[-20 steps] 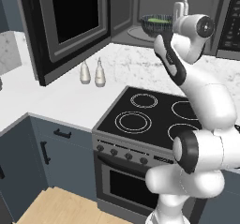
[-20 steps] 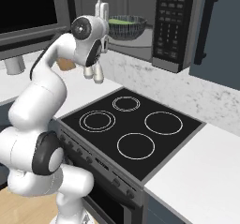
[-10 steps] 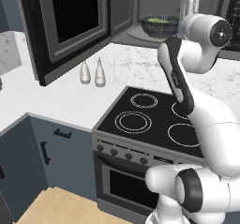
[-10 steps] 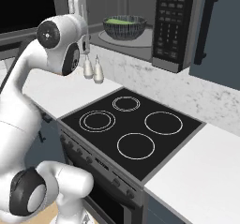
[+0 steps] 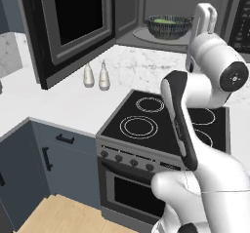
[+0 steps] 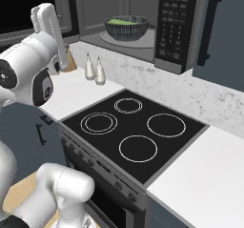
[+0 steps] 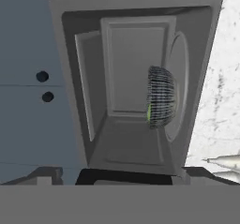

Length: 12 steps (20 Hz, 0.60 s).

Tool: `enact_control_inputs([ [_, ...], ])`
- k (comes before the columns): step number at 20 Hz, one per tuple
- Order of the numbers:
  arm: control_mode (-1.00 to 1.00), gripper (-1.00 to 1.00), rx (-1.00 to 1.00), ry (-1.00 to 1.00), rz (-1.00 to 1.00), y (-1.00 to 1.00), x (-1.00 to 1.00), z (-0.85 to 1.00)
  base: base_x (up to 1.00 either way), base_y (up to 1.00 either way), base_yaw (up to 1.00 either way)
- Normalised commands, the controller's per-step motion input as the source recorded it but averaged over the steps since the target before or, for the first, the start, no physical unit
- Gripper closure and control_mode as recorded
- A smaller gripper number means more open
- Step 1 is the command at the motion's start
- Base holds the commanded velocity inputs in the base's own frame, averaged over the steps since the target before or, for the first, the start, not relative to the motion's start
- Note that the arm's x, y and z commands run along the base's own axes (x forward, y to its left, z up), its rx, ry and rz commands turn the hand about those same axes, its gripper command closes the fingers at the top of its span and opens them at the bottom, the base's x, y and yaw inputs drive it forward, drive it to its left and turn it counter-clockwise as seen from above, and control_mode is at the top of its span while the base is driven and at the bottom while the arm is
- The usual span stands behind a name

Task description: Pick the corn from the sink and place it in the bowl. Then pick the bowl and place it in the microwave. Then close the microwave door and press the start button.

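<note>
The microwave (image 5: 146, 3) stands wide open, and its door (image 5: 78, 25) is swung out to the left. The dark ribbed bowl (image 5: 169, 26) sits on the turntable inside. The corn (image 5: 165, 20) lies in it, with its green showing over the rim. My gripper (image 5: 204, 12) is raised in front of the opening, a little back from the bowl (image 6: 126, 27), and it holds nothing. In the hand view, rolled sideways, I look straight into the cavity at the bowl (image 7: 161, 96). The button panel (image 6: 174, 24) is on the microwave's right. The sink is out of view.
Below the microwave is a black stovetop (image 5: 161, 117) with several burners over an oven (image 5: 132, 188). Two shakers (image 5: 96, 76) stand on the white counter (image 5: 53, 105) to the left of it. A dark cabinet with a bar handle (image 6: 209, 26) sits right of the microwave.
My hand has drawn back from the microwave opening, away from the bowl. The bowl with the corn has stayed on the turntable and the door is still open.
</note>
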Motion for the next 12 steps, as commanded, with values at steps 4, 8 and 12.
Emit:
enact_control_inputs([
  [4, -1.0, -1.0, 0.02, 0.04, -0.1, 0.5, -1.0, 0.11, 0.0, 0.0, 0.0],
  [8, -1.0, -1.0, 0.04, 0.01, -0.09, 0.43, -0.95, 0.01, 0.0, 0.0, 0.0],
  [12, -1.0, -1.0, 0.03, 0.0, -0.08, 0.47, -0.67, 0.0, 0.0, 0.0, 0.0],
])
